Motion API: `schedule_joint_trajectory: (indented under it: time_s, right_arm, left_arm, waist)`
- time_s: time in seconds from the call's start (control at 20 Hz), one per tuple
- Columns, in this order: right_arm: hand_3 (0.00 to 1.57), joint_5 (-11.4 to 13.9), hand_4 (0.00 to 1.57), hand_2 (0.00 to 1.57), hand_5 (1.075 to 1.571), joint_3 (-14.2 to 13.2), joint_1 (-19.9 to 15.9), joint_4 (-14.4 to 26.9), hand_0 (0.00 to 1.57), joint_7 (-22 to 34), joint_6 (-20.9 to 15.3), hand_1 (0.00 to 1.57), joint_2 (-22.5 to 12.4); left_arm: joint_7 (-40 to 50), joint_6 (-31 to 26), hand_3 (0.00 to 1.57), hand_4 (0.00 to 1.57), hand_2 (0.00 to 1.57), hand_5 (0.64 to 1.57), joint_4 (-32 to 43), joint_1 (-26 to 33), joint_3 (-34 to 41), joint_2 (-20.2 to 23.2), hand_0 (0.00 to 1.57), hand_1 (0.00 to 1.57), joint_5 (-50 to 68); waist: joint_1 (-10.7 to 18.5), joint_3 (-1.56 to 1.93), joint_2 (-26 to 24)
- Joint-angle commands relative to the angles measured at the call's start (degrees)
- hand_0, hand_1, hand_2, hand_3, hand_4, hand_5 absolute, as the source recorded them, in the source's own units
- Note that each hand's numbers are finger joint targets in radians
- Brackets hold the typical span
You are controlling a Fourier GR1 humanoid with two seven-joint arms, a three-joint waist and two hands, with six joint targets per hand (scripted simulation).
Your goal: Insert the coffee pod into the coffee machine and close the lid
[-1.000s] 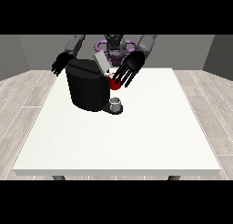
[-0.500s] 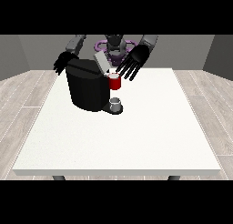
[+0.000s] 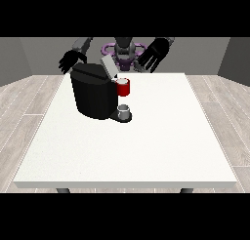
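The black coffee machine (image 3: 93,95) stands on the white table (image 3: 127,146), left of the middle. Its grey lid (image 3: 108,67) is tilted up at the top. A red thing at the machine (image 3: 123,87) sits at its front head. A small grey thing (image 3: 125,110) rests on the machine's base below it; I cannot tell whether it is the pod. The hand at the view's right (image 3: 153,54) is raised beyond the machine, fingers spread and holding nothing. Behind the machine's top left corner, the hand at the view's left (image 3: 72,60) hangs with relaxed fingers.
The robot's torso (image 3: 124,51) is behind the table's far edge. Wide bare tabletop lies in front of and to the right of the machine.
The hand at the view's right has lifted up and to the right, away from the red thing at the machine. The other hand has barely moved.
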Motion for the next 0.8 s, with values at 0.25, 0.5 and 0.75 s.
schedule_joint_trajectory:
  time_s: [0.25,0.5,0.75]
  right_arm:
    - [0.0,0.24,0.36,0.0,1.571,-1.11,5.4,-0.67,0.0,0.67,2.39,0.0,-4.11]
    - [0.0,-1.06,0.29,0.0,1.571,0.45,3.78,-5.26,0.0,6.12,5.46,0.0,-5.7]
    - [0.0,-1.0,0.04,0.0,1.571,0.85,-1.11,-9.88,0.0,10.73,7.16,0.0,-8.8]
  left_arm:
    - [-2.87,-2.03,0.0,0.0,0.0,1.571,-0.37,10.01,11.63,-10.11,0.0,0.0,16.12]
    - [-5.19,-0.47,0.0,0.0,0.0,1.571,-0.68,19.23,11.98,-14.67,0.0,0.0,18.09]
    - [-4.54,-0.9,0.0,0.09,0.0,1.571,-2.01,21.65,15.21,-13.76,0.0,0.0,22.3]
  waist:
    - [7.67,-0.04,-12.68]
    - [10.33,-0.04,-17.82]
    - [10.75,-0.03,-17.08]
